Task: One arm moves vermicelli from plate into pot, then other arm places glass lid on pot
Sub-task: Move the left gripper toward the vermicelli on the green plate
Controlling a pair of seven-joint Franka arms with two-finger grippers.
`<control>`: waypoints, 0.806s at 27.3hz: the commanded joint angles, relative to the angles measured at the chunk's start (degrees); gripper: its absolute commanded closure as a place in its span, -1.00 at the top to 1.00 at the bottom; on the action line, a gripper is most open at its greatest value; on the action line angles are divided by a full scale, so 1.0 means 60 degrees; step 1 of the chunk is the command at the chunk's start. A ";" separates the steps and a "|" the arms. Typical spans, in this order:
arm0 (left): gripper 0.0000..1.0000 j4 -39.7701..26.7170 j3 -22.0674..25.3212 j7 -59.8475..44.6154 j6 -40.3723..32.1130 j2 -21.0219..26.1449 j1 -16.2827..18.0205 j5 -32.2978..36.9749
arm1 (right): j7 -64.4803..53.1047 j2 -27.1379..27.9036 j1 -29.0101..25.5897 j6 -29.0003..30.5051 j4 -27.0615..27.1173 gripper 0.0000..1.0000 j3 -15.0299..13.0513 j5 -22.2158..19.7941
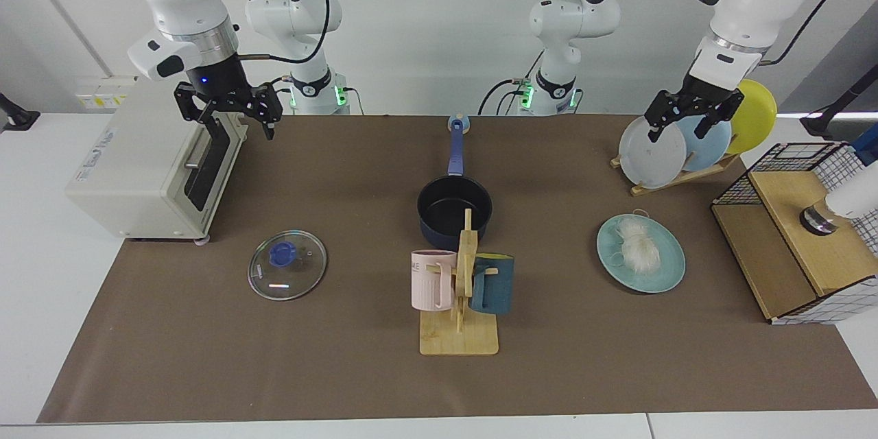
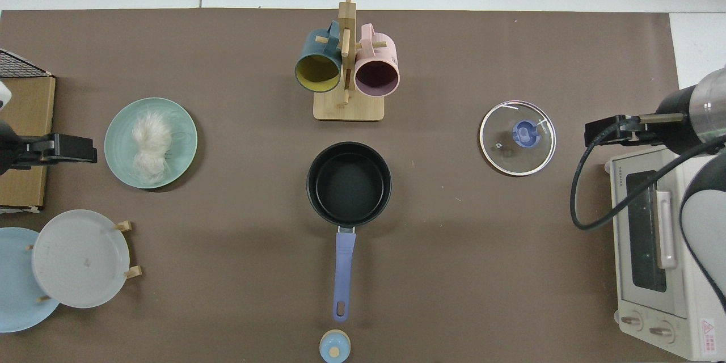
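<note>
Awaiting first step: vermicelli [image 1: 638, 245] on plate [image 1: 669, 271], pot [image 1: 454, 209] empty, lid [image 1: 287, 265] on surface. Left gripper [image 1: 691, 119] and right gripper [image 1: 230, 113] both raised, fingers apart. Next: left descends onto vermicelli.

In the top view we see the left end effector [image 2: 68, 148] partly cut by the frame edge, and the light blue plate [image 2: 17, 289] too. The toaster oven [image 2: 658, 249] runs off the corner. Facing view: the mug rack [image 1: 465, 274] hides the pot's [image 1: 446, 209] near rim.
</note>
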 commanded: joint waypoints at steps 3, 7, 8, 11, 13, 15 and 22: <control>1.00 -0.0044 0.0109 0.0025 -0.0196 -0.0137 -0.0091 -0.0167 | -0.0245 -0.0051 -0.0105 -0.0041 0.0006 0.98 0.0006 0.0221; 1.00 -0.0044 0.0109 0.0025 -0.0137 -0.0137 -0.0105 -0.0167 | -0.0245 -0.0051 -0.0105 -0.0041 0.0006 0.98 0.0006 0.0221; 1.00 -0.0044 0.0109 0.0025 -0.0137 -0.0137 -0.0120 -0.0167 | -0.0245 -0.0051 -0.0105 -0.0041 0.0006 0.98 0.0006 0.0221; 1.00 -0.0044 0.0094 0.0025 -0.0137 -0.0137 -0.0135 -0.0167 | -0.0245 -0.0051 -0.0105 -0.0041 0.0020 0.98 0.0006 0.0221; 1.00 -0.0044 0.0094 0.0011 -0.0152 -0.0137 -0.0149 -0.0167 | -0.0245 -0.0051 -0.0105 -0.0041 0.0006 0.98 0.0006 0.0221; 1.00 -0.0044 0.0094 0.0025 -0.0123 -0.0122 -0.0164 -0.0167 | -0.0245 -0.0051 -0.0105 -0.0041 0.0020 0.98 0.0006 0.0221; 1.00 0.0059 0.0094 0.0084 0.0974 0.0068 -0.0164 -0.0035 | -0.0245 -0.0051 -0.0105 -0.0041 0.0006 0.98 0.0006 0.0221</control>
